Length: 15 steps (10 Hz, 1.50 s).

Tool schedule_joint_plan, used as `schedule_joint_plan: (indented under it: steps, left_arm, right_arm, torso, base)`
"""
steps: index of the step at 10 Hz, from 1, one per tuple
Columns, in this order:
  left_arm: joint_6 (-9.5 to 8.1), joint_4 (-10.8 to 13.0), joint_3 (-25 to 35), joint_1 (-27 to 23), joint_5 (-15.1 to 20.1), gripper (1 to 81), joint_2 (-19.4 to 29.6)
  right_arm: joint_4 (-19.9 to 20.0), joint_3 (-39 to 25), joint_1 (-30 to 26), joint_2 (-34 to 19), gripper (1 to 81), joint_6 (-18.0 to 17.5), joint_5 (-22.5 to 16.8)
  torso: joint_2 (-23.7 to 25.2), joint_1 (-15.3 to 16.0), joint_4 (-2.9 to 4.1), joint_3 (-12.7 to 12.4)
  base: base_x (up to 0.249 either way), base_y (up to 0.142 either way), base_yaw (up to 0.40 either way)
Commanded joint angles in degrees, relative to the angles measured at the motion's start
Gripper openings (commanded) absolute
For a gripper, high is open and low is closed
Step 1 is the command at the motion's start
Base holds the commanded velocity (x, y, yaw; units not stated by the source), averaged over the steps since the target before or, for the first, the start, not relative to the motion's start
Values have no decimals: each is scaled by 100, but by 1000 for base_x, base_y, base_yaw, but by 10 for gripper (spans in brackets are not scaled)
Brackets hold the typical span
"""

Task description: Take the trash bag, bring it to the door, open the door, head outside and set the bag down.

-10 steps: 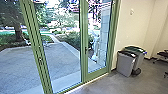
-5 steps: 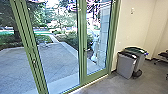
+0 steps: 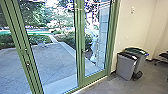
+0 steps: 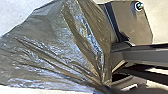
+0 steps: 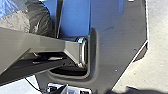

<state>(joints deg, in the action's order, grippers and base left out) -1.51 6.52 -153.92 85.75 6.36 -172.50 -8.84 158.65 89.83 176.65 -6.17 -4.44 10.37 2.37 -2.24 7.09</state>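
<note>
Green-framed glass doors (image 3: 80,45) stand closed ahead in the head view, with a lever handle (image 3: 85,50) on the right-hand panel and a lock fitting on the frame post further left. In the left wrist view the dark, shiny trash bag (image 4: 50,47) spreads wide, its folds drawn together into a narrow neck at my left gripper (image 4: 103,87), which is shut on it. Part of the dark bag (image 5: 40,20) also shows in the right wrist view, beyond the robot's arm bar. How the right gripper stands cannot be made out.
Two grey bins (image 3: 126,65) stand against the cream wall right of the doors, with part of a wheeled chair (image 3: 163,56) farther right. Beyond the glass lie a paved yard (image 3: 53,58), shrubs and trees. A pale shape in the right pane is unclear.
The head camera has shifted: the door posts now stand farther left in view, while the bins have hardly changed place. The doors remain closed.
</note>
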Motion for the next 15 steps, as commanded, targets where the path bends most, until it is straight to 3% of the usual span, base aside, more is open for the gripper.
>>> schedule_joint_plan:
  steps: [1, 15]
  left_arm:
    - [19, 60, 11, -291, 348, 10, 13]
    - [19, 51, 11, -291, 339, 10, 31]
  right_arm:
    - [-30, -19, -260, 48, 811, 28, -338]
    - [-153, -63, -92, 135, 811, 37, -251]
  torso:
    - [0, 0, 0, 0]
    - [0, 0, 0, 0]
  base:
    - [113, -118, 0]
    - [122, -74, 0]
